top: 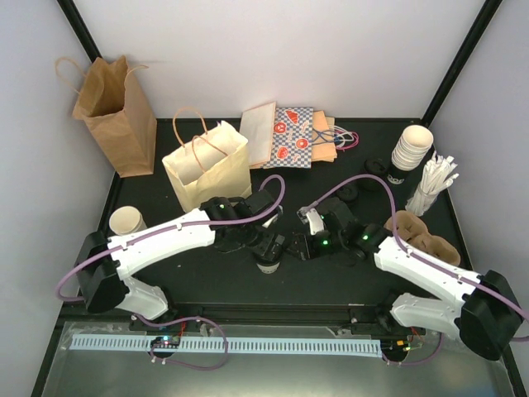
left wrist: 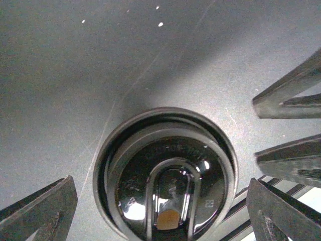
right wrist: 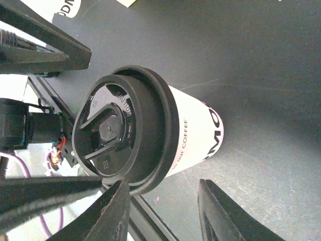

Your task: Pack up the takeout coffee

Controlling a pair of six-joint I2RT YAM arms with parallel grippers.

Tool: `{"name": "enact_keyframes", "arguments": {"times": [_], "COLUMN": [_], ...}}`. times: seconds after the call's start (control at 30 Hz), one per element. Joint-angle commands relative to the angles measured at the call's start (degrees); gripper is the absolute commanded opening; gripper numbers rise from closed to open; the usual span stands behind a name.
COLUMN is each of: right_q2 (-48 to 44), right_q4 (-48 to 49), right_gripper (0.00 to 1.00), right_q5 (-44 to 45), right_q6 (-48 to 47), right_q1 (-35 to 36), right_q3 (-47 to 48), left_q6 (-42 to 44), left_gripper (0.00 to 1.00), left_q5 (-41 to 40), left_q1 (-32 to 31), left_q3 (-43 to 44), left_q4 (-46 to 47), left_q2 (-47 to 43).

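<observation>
Nearest: lidded coffee cup (left wrist: pixel 165 175), standing upright mid-front on the counter (left wrist: pixel 75 75). It is sitting directly under the left tool (top: pixel 270 251), which is hanging released, its fingers (left wrist: pixel 45 211) spreading either side of the black lid.

Left: brown bag (top: pixel 116 116) standing open at the back; uncovered cup (top: pixel 126 220) sitting in front of it; cream bag (top: pixel 207 165) standing behind centre.

Centre-right: right tool (right wrist: pixel 163 188) pointing at the lidded cup's side, fingers parted, grasping nothing.

Right: cup stack (top: pixel 412 149), white sticks (top: pixel 436 178) and cardboard carrier (top: pixel 426 240) sitting together.
</observation>
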Motion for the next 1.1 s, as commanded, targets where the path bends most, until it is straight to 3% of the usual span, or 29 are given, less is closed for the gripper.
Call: {"name": "enact_keyframes", "arguments": {"times": [0.0, 0.3, 0.63, 0.87, 1.07], "right_q2": [0.76, 3.10, 5.44, 6.36, 7.31], "right_q4": [6.80, 9.54, 10.42, 11.30, 11.51], "right_gripper": [0.40, 0.32, 0.28, 0.27, 0.26], "right_q5": [-4.03, -5.53, -6.19, -6.50, -7.32], "right_q6": [3.12, 3.79, 3.87, 4.32, 4.31], "right_q1": [-1.03, -1.92, -2.08, -2.09, -2.11], "right_q3": [-1.51, -2.46, -3.25, -4.32, -4.20], "left_q6": [2.26, 2.63, 2.98, 3.11, 3.16], "left_gripper": [0.93, 0.82, 0.80, 0.89, 0.90], "left_q5": [-2.00, -1.51, -1.93, -1.35, -1.03], "left_q1": [-1.10, -1.19, -1.84, -2.24, -2.25], "left_q3": [4.06, 5.37, 5.56, 5.66, 6.07], "left_q4": [-2.73, -3.22, -4.55, -4.26, -4.29], "left_q2": [1.53, 5.32, 6.78, 6.46, 6.15]}}
